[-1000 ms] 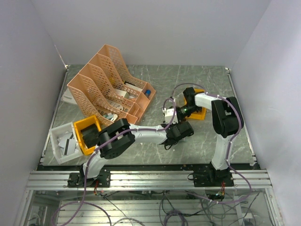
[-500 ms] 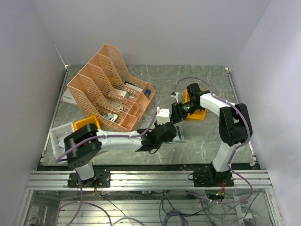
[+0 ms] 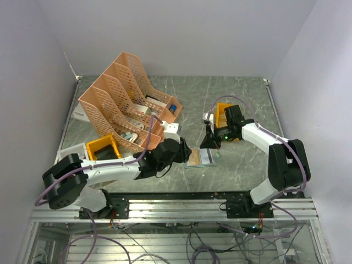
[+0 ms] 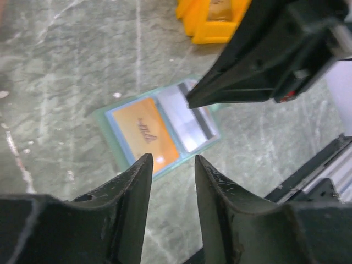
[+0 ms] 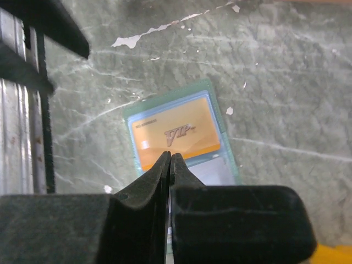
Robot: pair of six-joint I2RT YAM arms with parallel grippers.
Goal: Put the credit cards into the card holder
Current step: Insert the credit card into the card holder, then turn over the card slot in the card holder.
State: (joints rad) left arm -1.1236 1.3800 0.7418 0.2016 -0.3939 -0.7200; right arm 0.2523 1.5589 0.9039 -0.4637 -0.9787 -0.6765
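Pale walls [image 3: 181,33] close in a grey-green marbled worktop [image 3: 242,93]. At its back left stands a peach lattice rack [image 3: 118,104], with one orange bin [image 3: 102,142] just in front of it and a second orange bin [image 4: 201,33] toward the right, behind the right arm.

Near the front middle of the worktop the holder [image 5: 168,101] lies opened flat, between the two arms. Two cards rest on its inner faces, side by side. An orange card [image 5: 176,135] printed "VIP" covers the half nearer the left arm. A striped card [image 4: 191,126], pale grey with a dark band, covers the half nearer the right arm. Whether either card is tucked into a slot or only lies on top cannot be told.

The left gripper [image 4: 171,165] hangs above the holder's near edge with its fingers [image 4: 137,181] partly apart and nothing between them.

The right gripper [image 5: 169,159] points down at the holder from the other side, its fingers pressed together. No card shows between them. In the left wrist view its tip sits over the striped card, but whether it touches the card cannot be told.
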